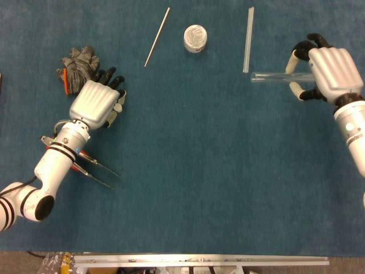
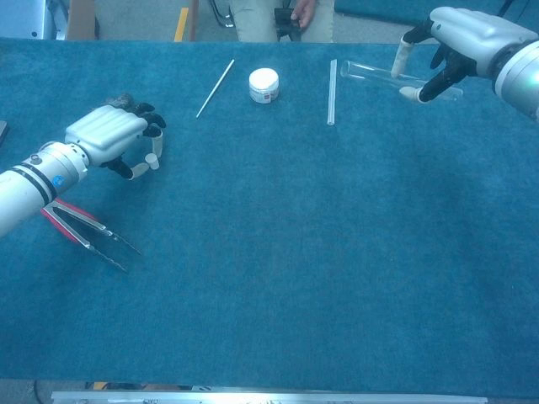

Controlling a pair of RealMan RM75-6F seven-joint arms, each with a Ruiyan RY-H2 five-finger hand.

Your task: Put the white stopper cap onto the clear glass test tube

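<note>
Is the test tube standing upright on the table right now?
No, the clear glass test tube is held level in the air, with the right hand closing its fingers around it.

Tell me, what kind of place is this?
Probably a lab-style robot test bench: a clear glass test tube is held in the right hand above a blue felt-covered table, where a thin glass rod and red-handled metal tweezers lie.
</note>
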